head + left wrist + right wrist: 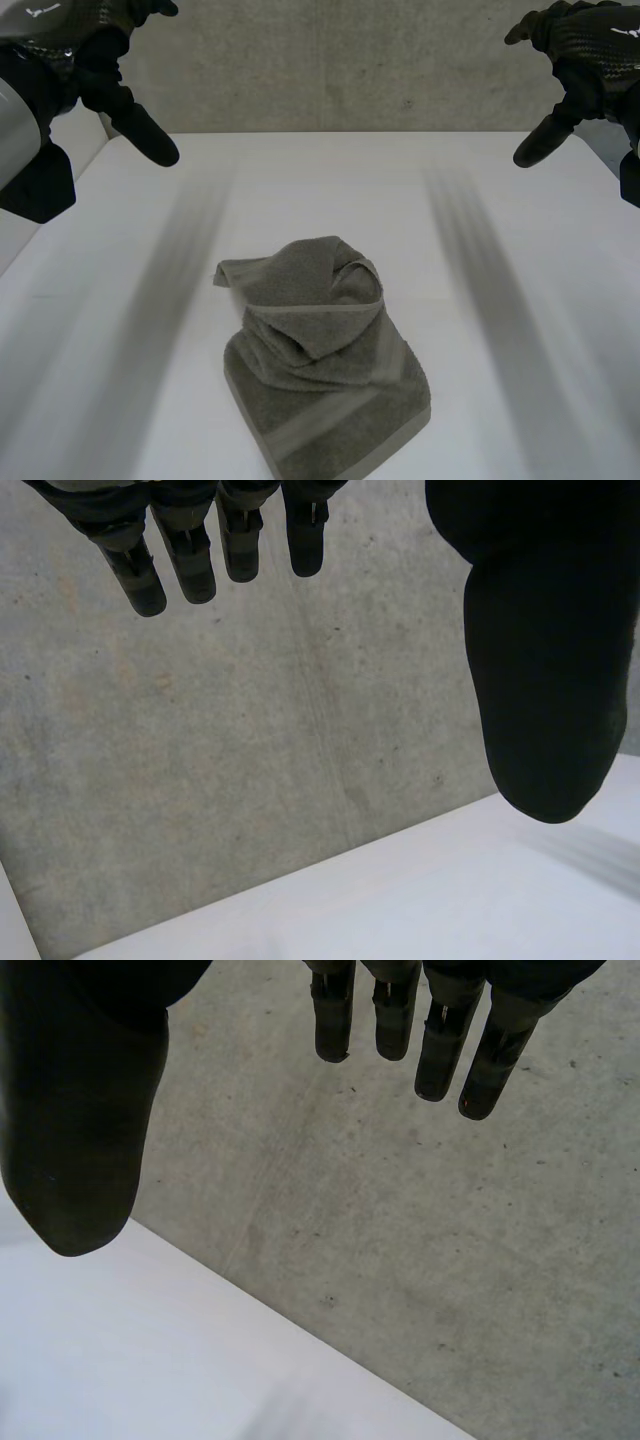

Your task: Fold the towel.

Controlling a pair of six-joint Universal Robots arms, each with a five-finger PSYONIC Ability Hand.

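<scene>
Item: towel (322, 350), grey-green, one piece. It is lying crumpled on the white tabletop (520, 220), midway between the two arms and toward the near edge in the head view. Its upper part is bunching into loose folds and ridges. A flatter corner with a woven band is pointing toward the near edge, and one small corner is sticking out toward the robot's left side.

Item: left robot hand (118, 85), black. It is hovering above the far left part of the tabletop, well apart from the towel. In the left wrist view its fingers (188, 560) are hanging straight and slightly spread, and the thumb (545, 680) is standing wide of them. The hand is open and holding nothing.

Item: right robot hand (578, 65), black. It is hovering above the far right part of the tabletop, well apart from the towel. In the right wrist view its fingers (445, 1050) are extending straight, with the thumb (85, 1130) set apart. The hand is open and holding nothing.

Item: concrete wall (350, 70), grey. It is standing behind the tabletop's far edge, facing both palms.
</scene>
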